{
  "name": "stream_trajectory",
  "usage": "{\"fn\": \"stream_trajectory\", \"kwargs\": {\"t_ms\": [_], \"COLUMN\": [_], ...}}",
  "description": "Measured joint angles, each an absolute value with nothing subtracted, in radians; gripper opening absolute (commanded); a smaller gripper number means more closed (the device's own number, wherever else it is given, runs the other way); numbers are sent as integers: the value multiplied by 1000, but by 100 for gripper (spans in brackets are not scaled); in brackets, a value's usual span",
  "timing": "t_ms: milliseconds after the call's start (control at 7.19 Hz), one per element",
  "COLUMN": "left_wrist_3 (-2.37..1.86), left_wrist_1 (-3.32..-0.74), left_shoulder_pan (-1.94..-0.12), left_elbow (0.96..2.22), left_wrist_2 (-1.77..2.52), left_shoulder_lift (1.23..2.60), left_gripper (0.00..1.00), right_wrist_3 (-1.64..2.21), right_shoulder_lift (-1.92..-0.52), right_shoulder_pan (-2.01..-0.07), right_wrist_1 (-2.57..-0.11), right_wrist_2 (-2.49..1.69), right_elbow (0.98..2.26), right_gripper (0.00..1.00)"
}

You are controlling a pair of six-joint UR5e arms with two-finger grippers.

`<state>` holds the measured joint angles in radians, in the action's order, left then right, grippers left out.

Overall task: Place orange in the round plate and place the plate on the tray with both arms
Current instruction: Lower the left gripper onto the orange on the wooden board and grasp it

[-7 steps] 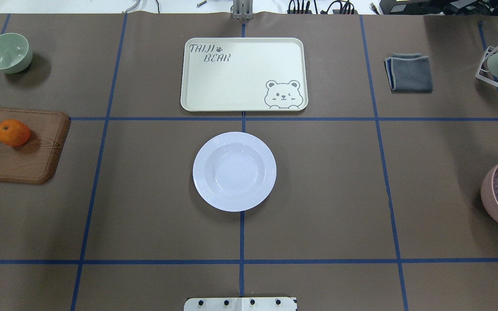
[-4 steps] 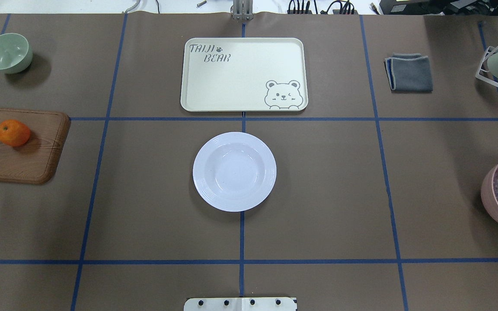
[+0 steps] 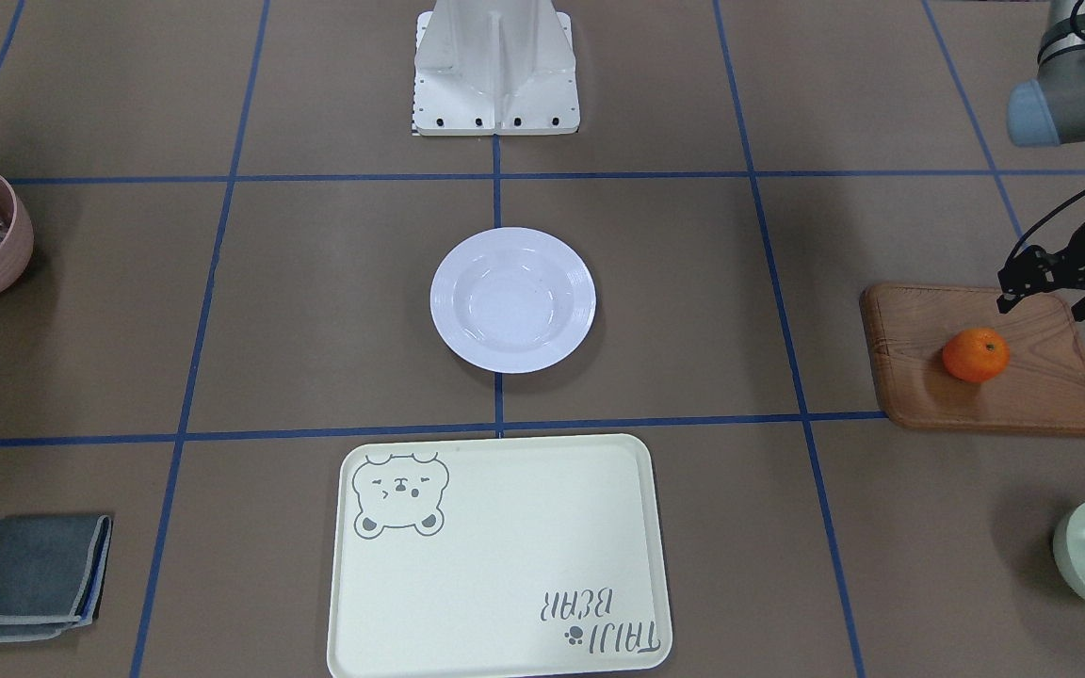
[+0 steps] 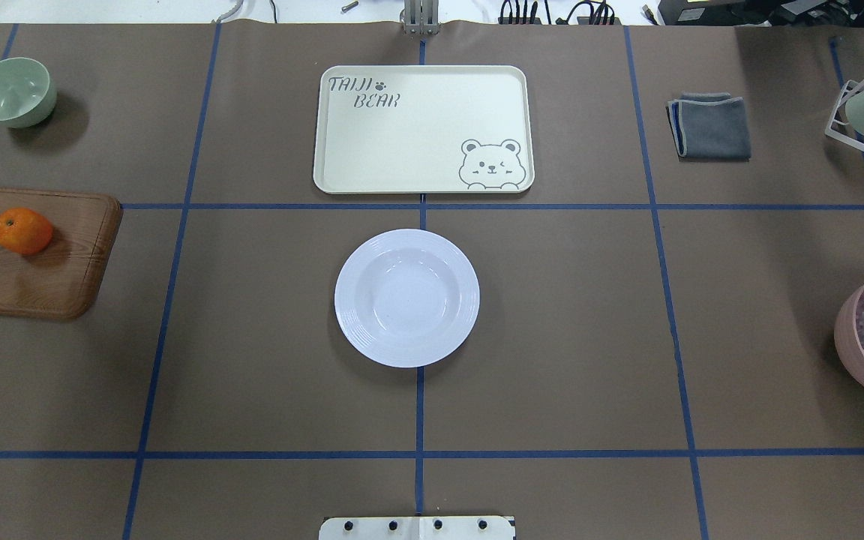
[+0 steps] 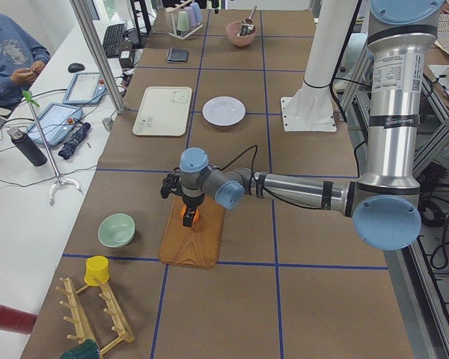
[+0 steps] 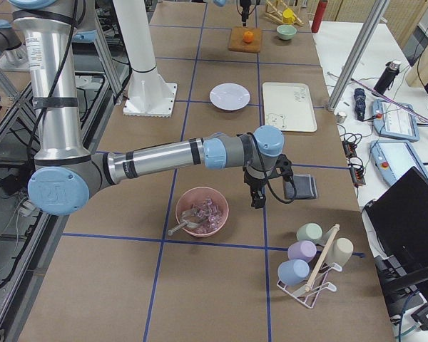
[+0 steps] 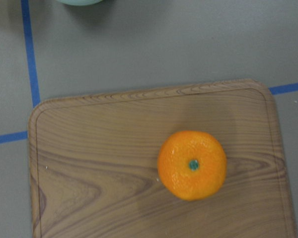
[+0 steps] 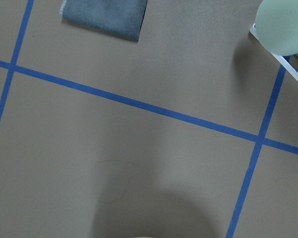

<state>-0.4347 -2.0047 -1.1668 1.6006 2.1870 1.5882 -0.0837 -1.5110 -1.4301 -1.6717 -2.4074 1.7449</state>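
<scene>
- Closest to the robot's base: got the round plate (image 4: 406, 298) sitting upright on the brown worktop (image 4: 567, 315), bang on the centre tape line.
- Way off to the right at about the same depth: pink bowl (image 4: 850, 330) at the worktop's edge, with clear bits and a metal spoon in it.
- Over on that side too: right arm (image 6: 164, 157) stretched out, wrist pointing down over bare worktop near the pink bowl and the grey cloth (image 4: 711, 126). The right jaws are wide open, and they haven't got hold of anything. Only showing in the side view.
- A bit further out, far left: orange (image 4: 22, 231) resting on the wooden board (image 4: 42, 285), green stem dot facing up, well apart from the plate.
- Left arm (image 5: 299, 191) reaching over that board, left jaws hanging right above the orange. They're wide open, and they're not touching it.
- Further out, past the next tape line: tray (image 4: 423, 127) lying flat, directly beyond the plate and not touching it.
- Farthest back: the folded grey cloth right of the tray, plus a pale green bowl (image 4: 12, 91) in the far-left corner, beyond the board.
</scene>
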Motion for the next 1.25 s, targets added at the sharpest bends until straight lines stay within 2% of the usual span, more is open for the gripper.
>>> {"fn": "stream_trajectory", "kwargs": {"t_ms": [556, 1252], "left_wrist_3": [-576, -620], "left_wrist_1": [-2009, -2061], "left_shoulder_pan": [-1133, -1099], "left_elbow": [1511, 1414], "left_wrist_2": [2215, 2215], "left_shoulder_lift": [1679, 1710], "left_gripper": [98, 97], "right_wrist_3": [-56, -55], "right_shoulder_lift": [-1510, -1510], "right_shoulder_pan": [-1427, -1422], "right_wrist_1": [-1671, -1670], "right_wrist_2": [-2410, -2413], "right_elbow": [1760, 1757], "right_gripper": [100, 100]}}
